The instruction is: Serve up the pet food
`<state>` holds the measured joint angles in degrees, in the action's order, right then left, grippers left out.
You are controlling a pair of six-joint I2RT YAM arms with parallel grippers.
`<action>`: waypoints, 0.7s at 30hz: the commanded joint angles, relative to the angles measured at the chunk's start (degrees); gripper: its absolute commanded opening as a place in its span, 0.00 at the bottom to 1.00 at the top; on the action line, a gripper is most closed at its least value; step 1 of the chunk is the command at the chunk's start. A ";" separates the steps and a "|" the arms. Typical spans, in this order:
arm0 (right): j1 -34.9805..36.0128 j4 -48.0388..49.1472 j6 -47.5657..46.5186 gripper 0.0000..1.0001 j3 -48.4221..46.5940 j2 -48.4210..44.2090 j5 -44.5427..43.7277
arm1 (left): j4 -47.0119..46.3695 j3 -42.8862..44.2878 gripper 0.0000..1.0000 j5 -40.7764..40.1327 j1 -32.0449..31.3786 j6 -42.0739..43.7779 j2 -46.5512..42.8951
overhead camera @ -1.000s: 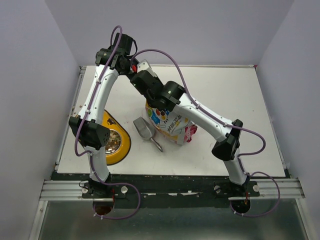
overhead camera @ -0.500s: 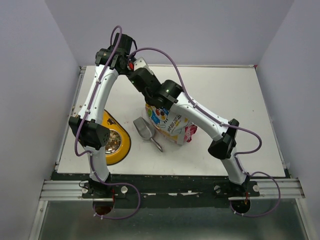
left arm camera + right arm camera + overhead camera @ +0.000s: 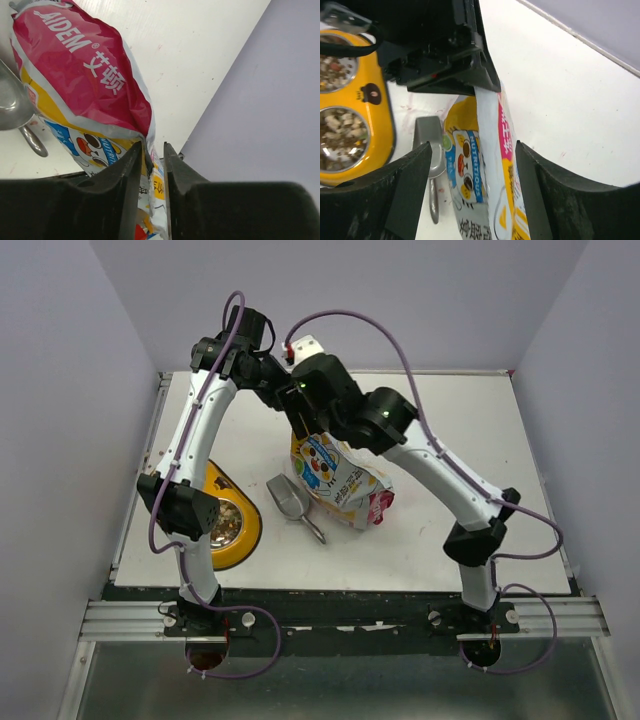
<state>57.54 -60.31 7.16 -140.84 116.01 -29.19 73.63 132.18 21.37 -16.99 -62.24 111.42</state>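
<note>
The left pincer (image 3: 152,152) sits narrow around the pet food bag (image 3: 85,85) top, propping it upright, clamp unclear; the right pincer (image 3: 471,150) gapes wide astride it.

The right arm (image 3: 440,465) has been raised and swung back toward the right side of the counter (image 3: 480,430). The right tool (image 3: 471,150) has been opened wide astride the top of the pet food bag (image 3: 340,480), more of which is now uncovered.
</note>
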 commanded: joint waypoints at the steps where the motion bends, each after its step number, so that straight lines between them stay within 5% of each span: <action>1: -0.06 -0.24 3.74 0.77 3.37 -9.91 5.02 | -0.94 -0.08 0.42 1.14 -0.41 0.27 -3.57; 11: 0.03 -0.59 6.29 0.78 11.80 -18.87 5.90 | -1.91 1.15 0.79 0.78 -0.32 0.19 -5.59; 21: 0.03 0.63 14.36 0.78 27.08 -36.79 -7.27 | 2.40 -3.94 0.87 -2.81 -0.15 3.70 -18.14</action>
<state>57.54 -60.07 16.19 -118.48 89.25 -27.86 73.93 130.23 21.47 -17.26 -60.95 103.15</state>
